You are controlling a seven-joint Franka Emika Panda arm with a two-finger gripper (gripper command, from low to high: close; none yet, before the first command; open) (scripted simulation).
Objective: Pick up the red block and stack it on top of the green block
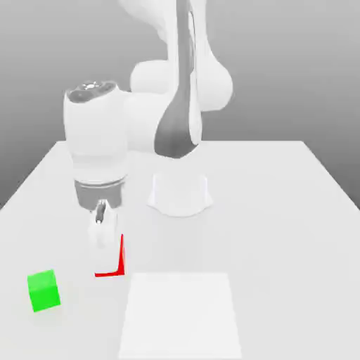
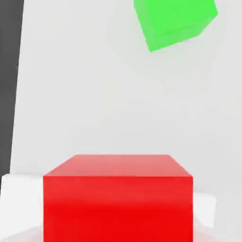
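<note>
Small, glossy red cube (image 2: 118, 208), gripped by opposite faces in closed claw (image 1: 105, 247); probably light, stiff, slightly slippery.

- Observed plain grey backdrop (image 1: 42, 70) across the exterior view's top, darkening downward.
- Noted pale, smooth tabletop (image 1: 281, 225) below, narrowing toward its straight far edge.
- Saw whiter flat square (image 1: 181, 316) at lower centre.
- Recorded bright, diffuse light.
</note>
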